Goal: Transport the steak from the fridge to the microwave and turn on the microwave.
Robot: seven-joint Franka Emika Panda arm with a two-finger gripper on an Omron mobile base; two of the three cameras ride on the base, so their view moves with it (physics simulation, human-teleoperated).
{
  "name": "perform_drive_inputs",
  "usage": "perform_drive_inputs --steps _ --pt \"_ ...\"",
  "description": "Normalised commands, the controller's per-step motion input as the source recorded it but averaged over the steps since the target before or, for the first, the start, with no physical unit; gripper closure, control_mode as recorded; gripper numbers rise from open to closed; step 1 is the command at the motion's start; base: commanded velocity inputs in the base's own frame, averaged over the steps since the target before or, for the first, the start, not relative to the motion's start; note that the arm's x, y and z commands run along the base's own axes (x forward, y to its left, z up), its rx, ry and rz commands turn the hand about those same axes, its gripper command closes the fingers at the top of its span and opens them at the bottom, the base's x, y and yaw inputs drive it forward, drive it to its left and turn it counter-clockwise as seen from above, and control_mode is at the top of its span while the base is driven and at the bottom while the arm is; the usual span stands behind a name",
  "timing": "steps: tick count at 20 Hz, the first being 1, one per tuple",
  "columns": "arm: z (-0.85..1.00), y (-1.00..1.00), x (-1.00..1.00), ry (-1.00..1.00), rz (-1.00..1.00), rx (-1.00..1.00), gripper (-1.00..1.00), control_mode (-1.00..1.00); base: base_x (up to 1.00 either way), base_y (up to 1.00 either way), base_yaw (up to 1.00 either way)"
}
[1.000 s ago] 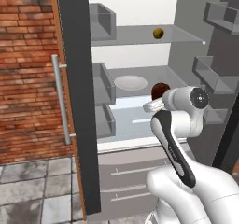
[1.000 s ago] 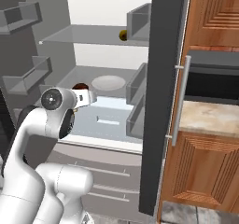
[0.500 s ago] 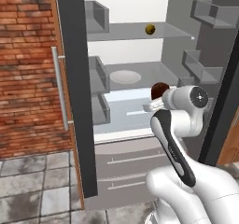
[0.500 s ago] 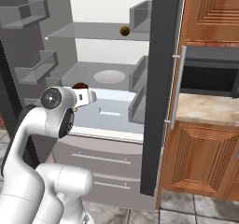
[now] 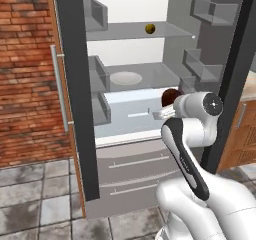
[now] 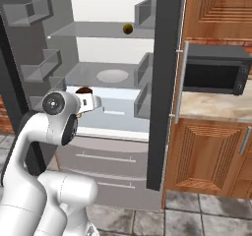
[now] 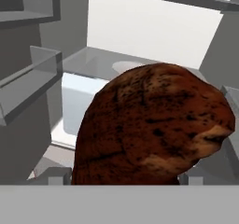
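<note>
The white arm's two-finger gripper (image 5: 167, 105) hangs in front of the tall grey fridge (image 5: 150, 74), both doors swung wide, with the dark reddish-brown chunk of steak (image 7: 154, 129) close before its camera. In the hand view the fingertips show at the bottom edge, on either side of the meat; the jaws stand wide, apparently closed around the steak, though the contact points are out of sight. In both base views only a sliver of steak peeks past the white wrist. Beyond the gripper lies a pale round plate (image 5: 125, 77) on the grey middle shelf, and higher up a small yellow-brown ball (image 5: 149, 29) rests on the glass shelf, cut off at the top of the hand view. Well off to the gripper's right, the black microwave (image 6: 214, 75) sits shut above a pale counter (image 6: 216, 107), its right edge cropped.
</note>
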Motion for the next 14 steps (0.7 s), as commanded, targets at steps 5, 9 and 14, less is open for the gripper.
perform_drive_inputs --steps 5,9,14 --pt "0.00 0.00 0.00 0.00 0.00 0.00 1.00 1.00 -0.49 0.00 -0.11" --pt "0.00 0.00 0.00 0.00 0.00 0.00 1.00 1.00 -0.50 0.00 -0.08" --pt "0.00 0.00 0.00 0.00 0.00 0.00 1.00 1.00 -0.48 0.00 -0.09"
